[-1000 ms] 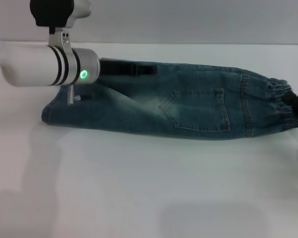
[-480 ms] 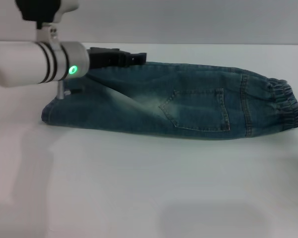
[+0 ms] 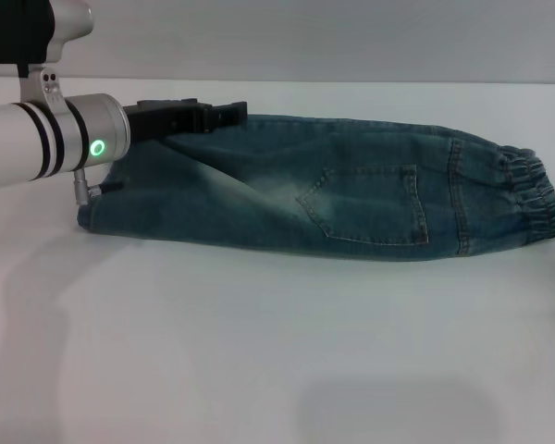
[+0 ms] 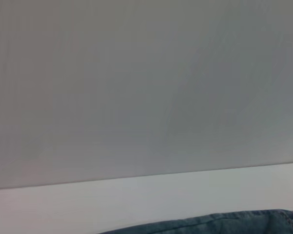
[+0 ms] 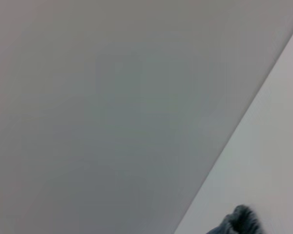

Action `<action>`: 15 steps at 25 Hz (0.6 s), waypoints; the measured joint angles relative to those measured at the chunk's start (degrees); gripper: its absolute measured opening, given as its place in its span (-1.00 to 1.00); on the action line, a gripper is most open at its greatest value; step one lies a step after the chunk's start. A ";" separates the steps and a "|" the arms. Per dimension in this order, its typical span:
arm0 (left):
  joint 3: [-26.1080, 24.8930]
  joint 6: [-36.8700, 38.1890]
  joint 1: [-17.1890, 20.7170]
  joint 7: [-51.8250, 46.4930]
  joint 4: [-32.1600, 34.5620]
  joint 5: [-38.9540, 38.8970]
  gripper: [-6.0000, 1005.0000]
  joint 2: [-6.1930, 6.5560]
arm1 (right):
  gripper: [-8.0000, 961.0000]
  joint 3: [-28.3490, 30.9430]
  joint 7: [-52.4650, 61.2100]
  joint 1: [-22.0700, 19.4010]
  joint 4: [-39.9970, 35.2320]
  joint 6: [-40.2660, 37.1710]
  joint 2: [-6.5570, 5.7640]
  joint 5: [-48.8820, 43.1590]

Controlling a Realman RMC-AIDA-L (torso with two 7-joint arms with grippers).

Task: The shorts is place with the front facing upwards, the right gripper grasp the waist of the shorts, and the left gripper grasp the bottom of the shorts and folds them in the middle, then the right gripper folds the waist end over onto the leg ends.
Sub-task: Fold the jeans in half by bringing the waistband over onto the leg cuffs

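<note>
The blue denim shorts (image 3: 351,194) lie flat across the table, folded lengthwise into one long strip with a stitched patch pocket (image 3: 370,205) facing up. The gathered elastic waist (image 3: 536,196) is at the right end. The leg ends (image 3: 91,215) are at the left end. My left gripper (image 3: 236,113) hovers over the far edge of the shorts near the leg end and holds nothing. An edge of the denim (image 4: 224,222) shows in the left wrist view, and a bit of the waistband (image 5: 239,219) in the right wrist view. My right gripper is out of view.
The white table (image 3: 277,351) stretches in front of the shorts. A grey wall (image 3: 351,37) rises behind its far edge. My left arm (image 3: 37,148), with its green light ring, reaches in from the left above the leg end.
My left arm has drawn back to the left, away from the middle of the shorts. The right gripper, at the waistband a second ago, has left the head view. The shorts lie still.
</note>
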 joint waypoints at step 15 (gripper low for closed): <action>0.00 -1.49 -0.05 0.04 -0.26 0.33 0.68 0.12 | 0.06 1.09 -0.84 1.87 3.39 -0.75 -0.28 -0.38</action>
